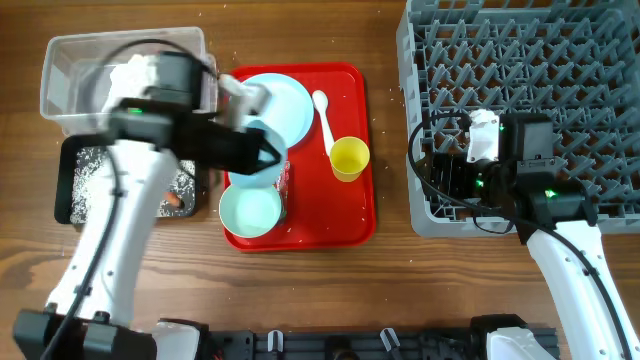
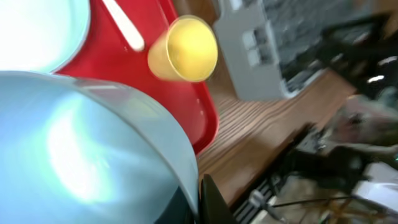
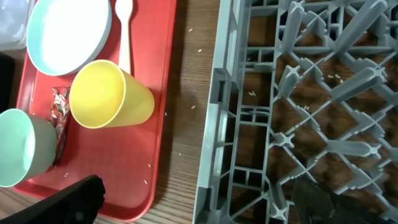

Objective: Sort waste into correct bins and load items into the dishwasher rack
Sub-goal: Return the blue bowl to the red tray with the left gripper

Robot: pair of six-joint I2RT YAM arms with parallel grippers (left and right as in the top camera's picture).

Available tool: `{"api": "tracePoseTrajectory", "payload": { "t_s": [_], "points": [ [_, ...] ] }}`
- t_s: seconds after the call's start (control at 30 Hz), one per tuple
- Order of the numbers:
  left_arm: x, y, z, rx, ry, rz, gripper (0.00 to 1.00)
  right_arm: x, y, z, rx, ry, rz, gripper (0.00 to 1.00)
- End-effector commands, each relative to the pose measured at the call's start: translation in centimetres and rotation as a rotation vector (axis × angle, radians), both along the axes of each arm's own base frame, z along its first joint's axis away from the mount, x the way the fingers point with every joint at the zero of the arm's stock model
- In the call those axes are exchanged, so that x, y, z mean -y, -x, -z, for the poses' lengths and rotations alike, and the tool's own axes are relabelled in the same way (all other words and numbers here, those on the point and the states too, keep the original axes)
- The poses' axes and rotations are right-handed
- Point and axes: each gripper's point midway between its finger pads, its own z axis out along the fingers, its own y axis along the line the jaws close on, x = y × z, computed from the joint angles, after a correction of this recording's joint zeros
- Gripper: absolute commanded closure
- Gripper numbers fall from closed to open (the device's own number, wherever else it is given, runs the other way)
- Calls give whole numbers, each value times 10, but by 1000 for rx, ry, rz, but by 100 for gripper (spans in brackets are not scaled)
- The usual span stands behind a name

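Left fingers (image 1: 266, 150) clenched on the rim of one bowl (image 2: 93, 149), over the red tray (image 1: 360, 215). Right fingers (image 3: 199, 210) spread wide, empty, over the rack (image 1: 520, 90). Carry the bowl level, clear of the yellow cup (image 1: 349, 158), and set it down on the red tray.

The left arm leans over the red tray (image 1: 352, 215), its left gripper (image 1: 266, 152) clamped on a bowl (image 2: 93, 155) rim. Well right of that tray, the right gripper (image 3: 196, 193) hangs with jaws spread wide.
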Motion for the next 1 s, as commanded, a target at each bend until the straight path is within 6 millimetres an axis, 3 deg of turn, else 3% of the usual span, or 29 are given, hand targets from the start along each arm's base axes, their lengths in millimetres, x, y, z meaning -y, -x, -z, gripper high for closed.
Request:
{"api": "tracePoseTrajectory", "payload": {
  "t_s": [0.0,0.07,0.33,0.4,0.5,0.67,0.77,0.83,0.9,0.97],
  "points": [
    [29,11,54,-49,-268,-53,96,2,-6,-7,15,-1,20,0],
    [55,22,73,-29,-314,-18,96,2,-6,-7,15,-1,20,0],
    [101,55,130,15,-482,109,96,2,-6,-7,14,-1,20,0],
    [109,60,138,15,-488,136,92,2,-6,-7,14,-1,20,0],
    [118,65,147,16,-494,163,76,2,-5,-6,14,-1,20,0],
    [117,59,147,9,-484,126,75,2,-6,-7,19,-1,20,0],
    [109,49,134,-20,-468,41,64,-3,-6,-9,22,-25,3,0],
    [92,36,104,-56,-456,-62,46,-11,-6,-13,30,-68,-26,1],
    [73,25,72,-65,-436,-126,39,-23,-8,-21,53,-130,-69,4],
    [51,13,41,-49,-408,-203,20,-37,-9,-30,72,-201,-102,6]
  ]
}}
